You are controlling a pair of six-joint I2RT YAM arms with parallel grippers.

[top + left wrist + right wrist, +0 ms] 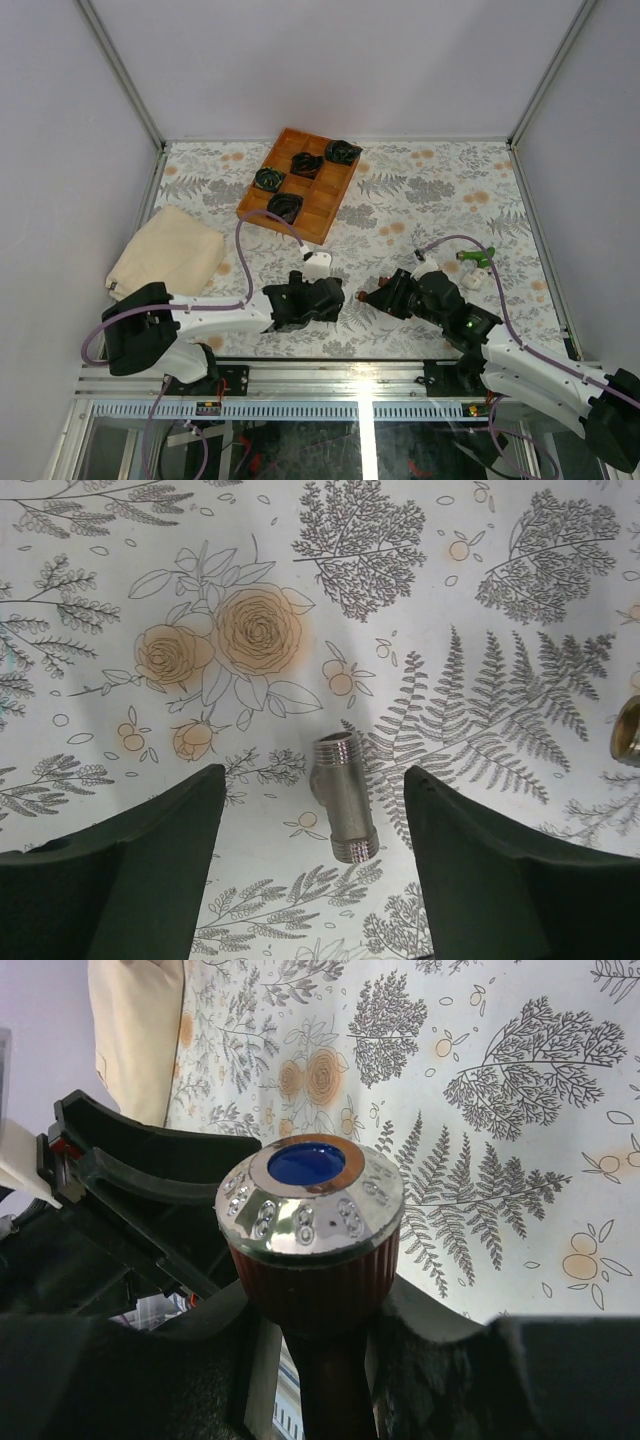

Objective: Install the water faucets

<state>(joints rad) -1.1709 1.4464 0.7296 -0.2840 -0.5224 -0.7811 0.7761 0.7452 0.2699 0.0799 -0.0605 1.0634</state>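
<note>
- The left gripper (312,780) fingers were parted around the loose silvery fitting (342,798).
- Right of it, the red-brown faucet (310,1210) was clamped in the right gripper (320,1330).
- Unheld, the fitting might be pushed away.

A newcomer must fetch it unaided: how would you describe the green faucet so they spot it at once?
On the floral table, look to the right side, near the wall. The green faucet lies there beside a small white piece. It is the only bright green tap shape; the black-and-green bundles sit in the wooden tray toward the far edge.
</note>
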